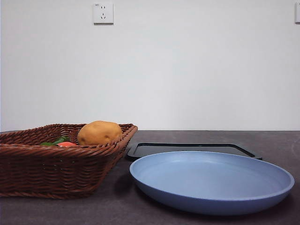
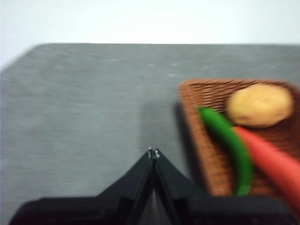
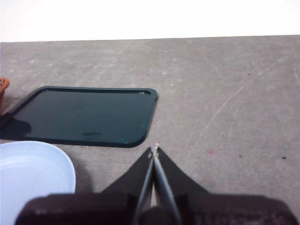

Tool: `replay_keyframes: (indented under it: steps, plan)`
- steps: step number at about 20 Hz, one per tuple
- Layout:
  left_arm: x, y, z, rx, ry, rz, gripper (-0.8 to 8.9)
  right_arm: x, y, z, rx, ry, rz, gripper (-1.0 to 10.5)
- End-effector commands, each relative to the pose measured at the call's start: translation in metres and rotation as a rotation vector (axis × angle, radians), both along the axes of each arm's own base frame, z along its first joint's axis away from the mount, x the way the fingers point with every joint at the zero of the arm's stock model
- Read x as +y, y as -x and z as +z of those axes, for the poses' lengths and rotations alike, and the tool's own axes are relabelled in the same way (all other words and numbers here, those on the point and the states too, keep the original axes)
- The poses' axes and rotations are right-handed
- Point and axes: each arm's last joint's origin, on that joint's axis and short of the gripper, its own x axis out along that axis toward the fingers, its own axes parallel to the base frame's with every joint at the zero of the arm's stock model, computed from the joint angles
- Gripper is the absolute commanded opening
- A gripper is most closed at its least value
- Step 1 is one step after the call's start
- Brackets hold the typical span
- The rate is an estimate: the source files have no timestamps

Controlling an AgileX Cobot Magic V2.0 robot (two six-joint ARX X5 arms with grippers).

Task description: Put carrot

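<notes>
The orange-red carrot (image 2: pixel 272 159) lies in the brown wicker basket (image 2: pixel 211 154), beside a green vegetable (image 2: pixel 229 145) and a yellow-brown potato (image 2: pixel 260 105). In the front view only a sliver of the carrot (image 1: pixel 67 145) shows over the basket (image 1: pixel 56 173) rim, next to the potato (image 1: pixel 99 132). My left gripper (image 2: pixel 153 152) hangs shut over bare table, apart from the basket's side. Over the grey table my right gripper (image 3: pixel 154 149) is shut too, close to a corner of the dark tray (image 3: pixel 84 115). Neither gripper shows in the front view.
A blue plate (image 1: pixel 211 180) sits on the table's near right, its pale rim (image 3: pixel 33 168) also in the right wrist view. The dark tray (image 1: pixel 192 149) lies behind it. A wall socket (image 1: pixel 103 13) is on the white wall.
</notes>
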Motion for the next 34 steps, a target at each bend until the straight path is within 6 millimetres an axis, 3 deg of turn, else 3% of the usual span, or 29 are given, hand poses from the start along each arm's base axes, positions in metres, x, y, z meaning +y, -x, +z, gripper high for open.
replay_keyframes:
  steps: [1,8,14,21,29,34]
  plan:
    - [-0.003,0.0,0.0,0.019,0.243,-0.084,0.08,0.0,0.0,0.0,0.011,-0.147,-0.022,0.0]
    - [-0.007,0.0,0.006,-0.007,0.354,-0.21,0.07,0.0,-0.001,0.003,0.039,-0.467,-0.073,0.0]
    - [-0.007,0.002,0.011,0.003,0.379,-0.206,0.07,0.0,0.0,0.006,0.059,-0.502,-0.08,0.0]
    - [-0.007,0.0,0.043,0.094,0.37,-0.167,0.07,0.0,0.0,0.033,0.147,-0.469,-0.098,0.0]
    - [-0.013,-0.031,0.08,0.256,0.314,-0.305,0.07,0.003,-0.016,0.077,0.289,-0.367,-0.038,0.0]
    - [-0.02,-0.059,0.097,0.377,0.286,-0.43,0.07,0.008,-0.036,0.089,0.456,-0.345,0.067,0.0]
